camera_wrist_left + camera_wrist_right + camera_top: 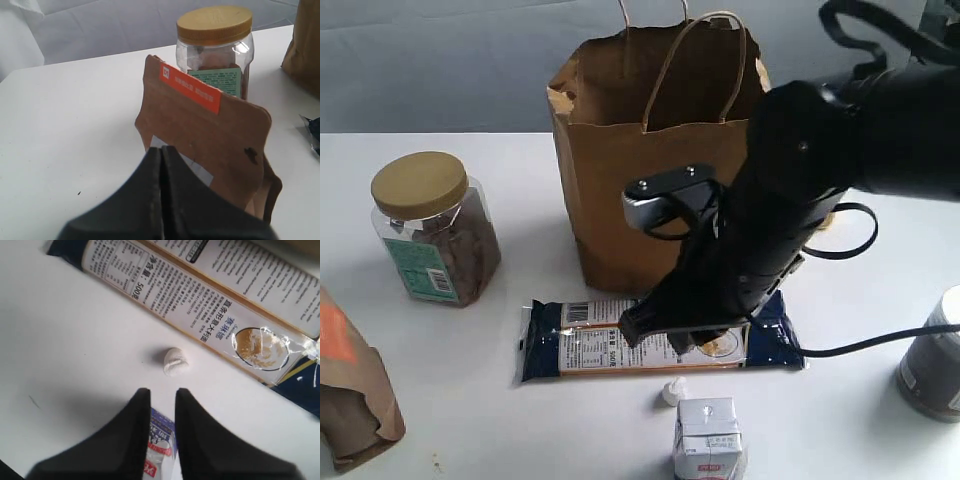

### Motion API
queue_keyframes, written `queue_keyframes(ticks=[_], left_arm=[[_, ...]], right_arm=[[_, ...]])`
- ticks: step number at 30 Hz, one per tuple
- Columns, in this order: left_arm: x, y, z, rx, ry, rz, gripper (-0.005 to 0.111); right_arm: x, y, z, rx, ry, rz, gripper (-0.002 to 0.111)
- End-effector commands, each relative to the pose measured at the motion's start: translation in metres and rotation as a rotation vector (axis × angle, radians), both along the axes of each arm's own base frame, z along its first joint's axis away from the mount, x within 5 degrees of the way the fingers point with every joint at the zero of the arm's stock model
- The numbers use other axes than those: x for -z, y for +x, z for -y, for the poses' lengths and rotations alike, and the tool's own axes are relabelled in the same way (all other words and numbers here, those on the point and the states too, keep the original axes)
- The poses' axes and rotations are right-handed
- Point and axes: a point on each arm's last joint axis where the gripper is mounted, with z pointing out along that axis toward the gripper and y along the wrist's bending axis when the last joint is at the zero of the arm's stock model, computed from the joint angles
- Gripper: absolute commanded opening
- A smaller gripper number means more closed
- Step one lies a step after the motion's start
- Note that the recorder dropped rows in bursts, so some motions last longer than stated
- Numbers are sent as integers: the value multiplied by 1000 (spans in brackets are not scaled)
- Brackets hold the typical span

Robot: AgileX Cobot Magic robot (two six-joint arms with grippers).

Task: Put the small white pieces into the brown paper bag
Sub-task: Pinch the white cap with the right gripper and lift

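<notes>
The right tool (159, 392) hangs above the bench (480, 420) with its two dark fingers (135, 410) a narrow gap apart. Nothing is between them and they touch nothing. Through the gap, in the right wrist view, shows the top of a small white carton (161, 442). A small white piece (175, 361) lies on the bench just past the fingertips, clear of them. In the exterior view that piece (671, 393) sits at the lower middle of the frame, between the carton (708, 440) below it and a long flat blue packet (575, 345) above it. The black arm covers much of the packet.

The brown paper bag (620, 160) stands upright at the upper middle of the frame, just behind the packet, its mouth open and its two loop handles up.

The left tool (161, 150) has its fingers pressed together with nothing between them. Right behind it stands a smaller brown pouch (220, 140) with an orange label; whether they touch cannot be told. A clear jar (435, 235) with a yellow lid stands at the left of the frame, and a grey tin (935, 365) at the right edge.
</notes>
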Motion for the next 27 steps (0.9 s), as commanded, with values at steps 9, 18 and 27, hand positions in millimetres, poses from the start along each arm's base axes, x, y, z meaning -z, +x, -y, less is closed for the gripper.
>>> queue_keyframes(ticks=[9, 18, 27], left_arm=[[0, 0, 1, 7, -11, 7, 0], [0, 0, 1, 7, -11, 7, 0], [0, 0, 1, 7, -11, 7, 0]], right_arm=[[37, 5, -9, 47, -72, -65, 47], [61, 9, -14, 67, -110, -86, 47], [81, 11, -17, 77, -136, -111, 47]])
